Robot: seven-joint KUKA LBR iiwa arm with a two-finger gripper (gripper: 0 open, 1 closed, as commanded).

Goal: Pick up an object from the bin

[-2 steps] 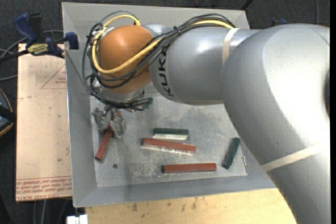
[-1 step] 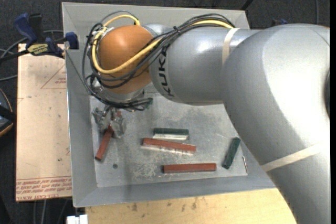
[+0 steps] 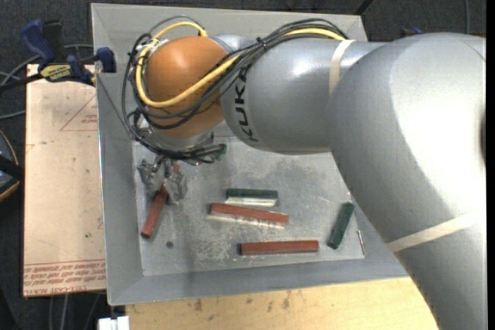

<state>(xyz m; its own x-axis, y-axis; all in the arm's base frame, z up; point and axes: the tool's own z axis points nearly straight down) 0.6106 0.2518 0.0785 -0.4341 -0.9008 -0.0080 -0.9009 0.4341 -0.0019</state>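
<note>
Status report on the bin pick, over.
Pincer low at left of bin, over top end of red stick. Hold unconfirmed. Other sticks lie apart to its right.

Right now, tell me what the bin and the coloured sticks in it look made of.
Bin: grey metal, matte, its floor scuffed and dusty. Red-brown stick: probably chalk or crayon-like, dull and shineless, but uncertain. Dark green stick: same dull surface; material unclear.

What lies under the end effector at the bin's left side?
A red-brown stick, lying slanted on the floor of the bin. Its upper end is covered by the end effector, so contact there cannot be seen.
</note>
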